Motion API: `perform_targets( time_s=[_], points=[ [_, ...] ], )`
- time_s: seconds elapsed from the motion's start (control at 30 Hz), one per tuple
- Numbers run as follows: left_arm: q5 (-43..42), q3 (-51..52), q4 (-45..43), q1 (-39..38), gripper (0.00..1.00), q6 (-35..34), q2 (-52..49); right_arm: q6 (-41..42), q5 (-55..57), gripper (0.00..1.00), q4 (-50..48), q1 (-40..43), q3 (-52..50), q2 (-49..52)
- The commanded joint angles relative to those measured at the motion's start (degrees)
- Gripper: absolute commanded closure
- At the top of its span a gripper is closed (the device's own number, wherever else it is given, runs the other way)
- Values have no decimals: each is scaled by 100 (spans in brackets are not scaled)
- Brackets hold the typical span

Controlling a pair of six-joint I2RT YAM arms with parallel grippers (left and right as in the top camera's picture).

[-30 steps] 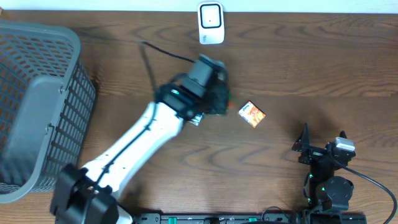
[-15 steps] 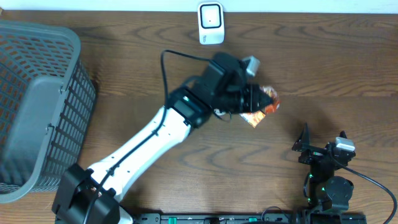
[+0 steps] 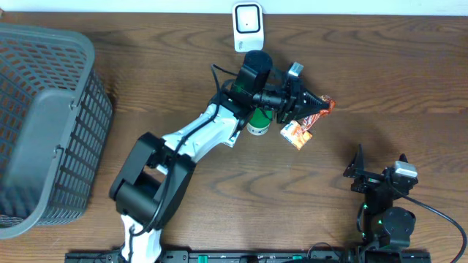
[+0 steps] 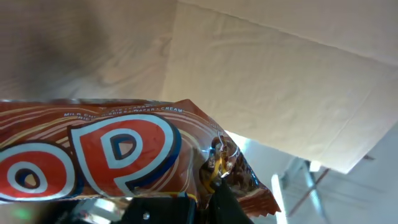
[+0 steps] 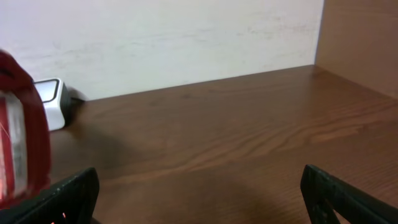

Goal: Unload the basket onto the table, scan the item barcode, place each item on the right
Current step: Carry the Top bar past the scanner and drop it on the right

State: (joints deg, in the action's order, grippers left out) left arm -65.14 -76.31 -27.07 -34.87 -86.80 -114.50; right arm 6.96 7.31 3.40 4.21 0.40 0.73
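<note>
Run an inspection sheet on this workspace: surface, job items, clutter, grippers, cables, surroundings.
surface: brown wooden table, no spills seen.
job's things: snack wrapper in the left gripper, short of the white scanner at the far edge.
clutter: small orange box; green-and-white round container; grey basket on the left.
grippers: left gripper shut on the snack wrapper; right gripper open, empty.
cables: black cable trailing from the right arm.
surroundings: pale wall behind the table.

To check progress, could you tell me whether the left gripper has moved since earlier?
Yes. The left gripper, shut on the snack packet, swung right from in front of the white scanner.
</note>
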Motion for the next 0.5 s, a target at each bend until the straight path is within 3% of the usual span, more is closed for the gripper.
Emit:
perform_targets(
  time_s=[0.0,0.03,0.1,0.13,0.3,0.47],
  points=[
    [-459,-39,-92,122,83,-772,-177,-39,9,1,20,-17,-9,-24],
    [-474,-39,-92,133,54,-850,-188,-37,9,1,20,-17,-9,-24],
    [-481,-39,-94,142,25,-960,-188,-37,9,1,20,-17,-9,-24],
    [-481,-39,-96,149,18,-988,-188,-37,9,1,20,-17,-9,-24],
    [-498,-42,-435,267,16,-1329,-188,-37,9,1,20,-17,-9,-24],
    [-555,-42,-2223,627,16,-1403,-186,-37,9,1,20,-17,-9,-22]
  ],
)
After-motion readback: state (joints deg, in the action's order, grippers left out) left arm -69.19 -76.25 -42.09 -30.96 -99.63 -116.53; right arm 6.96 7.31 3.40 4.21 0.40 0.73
